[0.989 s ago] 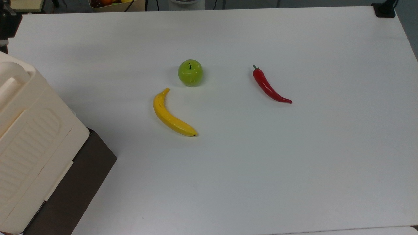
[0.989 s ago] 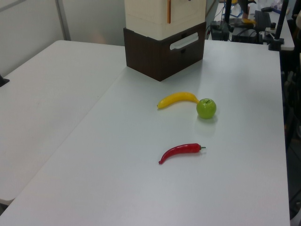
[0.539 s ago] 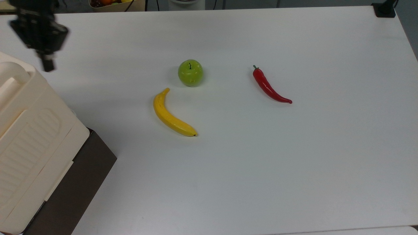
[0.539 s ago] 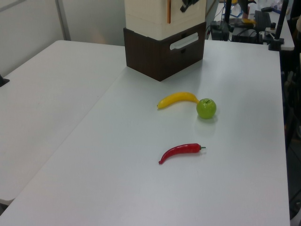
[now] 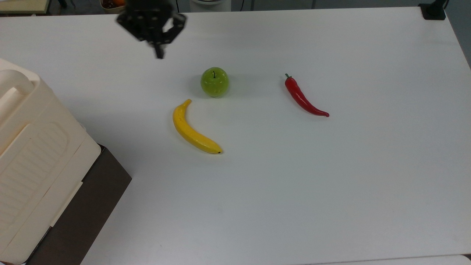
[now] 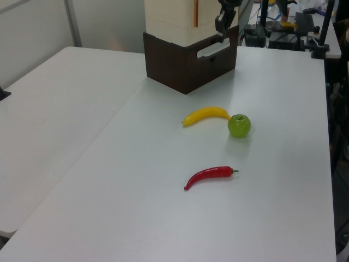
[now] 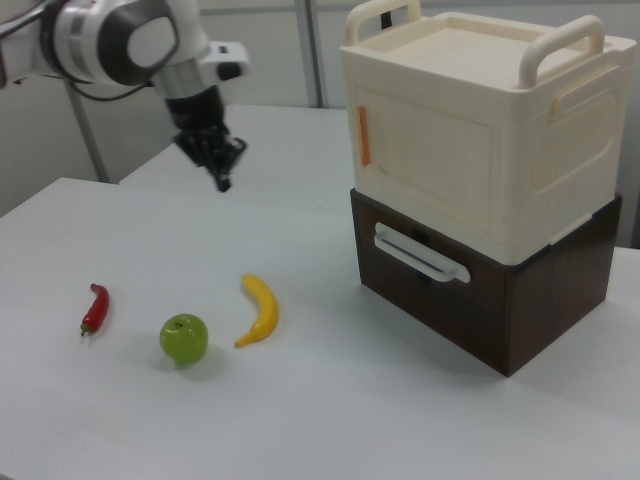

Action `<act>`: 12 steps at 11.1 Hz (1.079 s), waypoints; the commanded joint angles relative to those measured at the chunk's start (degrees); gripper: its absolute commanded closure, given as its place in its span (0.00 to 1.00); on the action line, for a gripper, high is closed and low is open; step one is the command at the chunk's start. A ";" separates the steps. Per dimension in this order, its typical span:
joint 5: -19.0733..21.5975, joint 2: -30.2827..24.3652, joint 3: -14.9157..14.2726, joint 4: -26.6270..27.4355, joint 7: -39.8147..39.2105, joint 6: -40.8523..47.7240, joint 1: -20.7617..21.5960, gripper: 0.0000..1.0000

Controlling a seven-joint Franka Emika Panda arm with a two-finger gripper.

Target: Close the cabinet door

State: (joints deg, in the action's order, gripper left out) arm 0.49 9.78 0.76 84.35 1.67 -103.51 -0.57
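A white table (image 5: 331,191) carried a cream plastic cabinet (image 7: 470,150) stacked on a dark brown drawer unit (image 7: 500,300), set at the table's edge on the top view's left and near the far end of the table in the left view. The cabinet door (image 7: 425,150), a flat cream panel with an orange strip (image 7: 364,136) along one edge, sat flush in the cabinet's front in the right view, facing the fruit. The black gripper (image 5: 159,55) hung in the air above the table near its far edge in the top view, well apart from the cabinet and a little toward the top view's left of a green apple (image 5: 214,81). Its fingers pointed downward and looked pressed together into a single tip, holding nothing. In the right view the gripper (image 7: 224,180) hung below a white and grey arm (image 7: 130,40), off to the right view's left of the cabinet. A yellow banana (image 5: 192,129) lay just beside the apple, toward the table's middle. A red chilli pepper (image 5: 303,97) lay apart from both, further toward the top view's right. In the left view the gripper (image 6: 222,24) appeared in front of the cabinet's upper part, above the drawer's pale handle (image 6: 212,48).
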 commanded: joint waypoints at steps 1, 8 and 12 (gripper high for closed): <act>-1.45 -6.16 -0.41 6.08 0.00 5.84 4.08 0.99; -2.68 -12.42 -0.85 11.10 0.17 12.37 4.27 0.16; -4.27 -12.25 -0.94 11.01 -0.35 11.67 4.27 0.00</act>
State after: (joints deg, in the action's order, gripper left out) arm -2.74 -1.06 0.16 93.78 1.63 -91.70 3.29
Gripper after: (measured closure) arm 0.278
